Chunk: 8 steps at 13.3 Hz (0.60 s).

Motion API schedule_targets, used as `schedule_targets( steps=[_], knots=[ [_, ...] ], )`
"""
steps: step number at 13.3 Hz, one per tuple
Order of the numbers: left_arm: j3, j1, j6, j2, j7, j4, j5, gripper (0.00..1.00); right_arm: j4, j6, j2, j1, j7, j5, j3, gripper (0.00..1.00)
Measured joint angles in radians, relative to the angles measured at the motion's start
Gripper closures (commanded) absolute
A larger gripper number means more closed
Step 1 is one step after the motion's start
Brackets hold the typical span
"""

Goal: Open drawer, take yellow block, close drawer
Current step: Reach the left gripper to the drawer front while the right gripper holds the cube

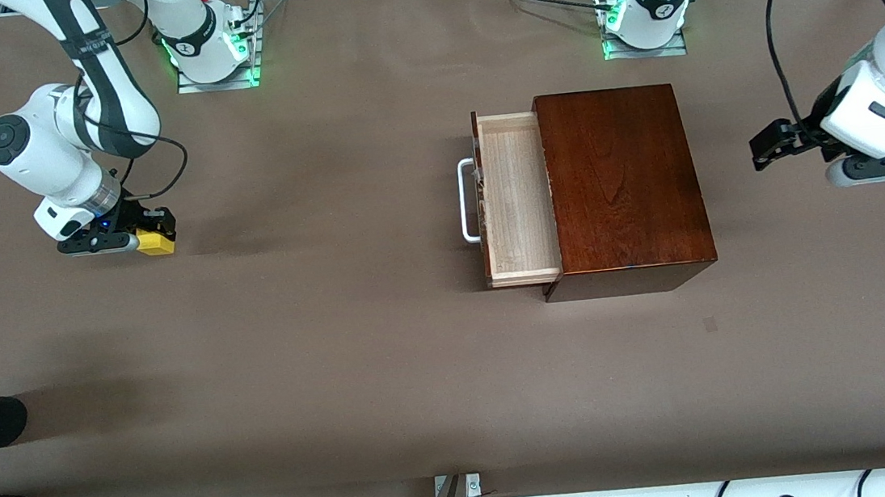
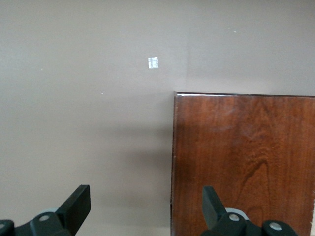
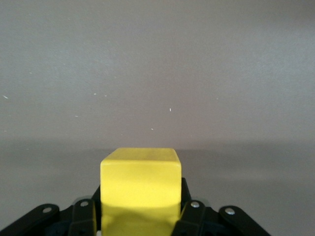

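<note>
Right wrist view: yellow block (image 3: 140, 189) clamped between the right tool's (image 3: 140, 216) fingers.

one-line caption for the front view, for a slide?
Right pincer shut on the yellow block near its end of the table; drawer open; left pincer open beside the wooden box.

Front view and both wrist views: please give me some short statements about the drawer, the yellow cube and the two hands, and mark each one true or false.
1. The pale-wood-lined drawer of the glossy reddish-brown wooden box is pulled out. True.
2. The small bright yellow cube lies inside the drawer. False: the right hand holds it, toward the right arm's end of the table.
3. The left hand is open and holds nothing. True.
4. The drawer's white U-shaped handle is gripped by the left hand. False: nothing touches the handle; the left hand is at the left arm's end of the table.
</note>
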Motion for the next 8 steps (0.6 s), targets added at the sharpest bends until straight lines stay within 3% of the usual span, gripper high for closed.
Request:
schedule_targets(
  steps=[4, 8],
  knots=[
    [-0.004, -0.115, -0.008, 0.018, -0.192, 0.049, -0.037, 0.0, 0.0, 0.024, 0.076, 0.0, -0.108, 0.113, 0.0, 1.0],
    [-0.009, -0.275, -0.027, 0.061, -0.501, 0.07, -0.039, 0.0, 0.0, 0.041, 0.135, 0.0, -0.118, 0.132, 0.0, 1.0]
  ],
)
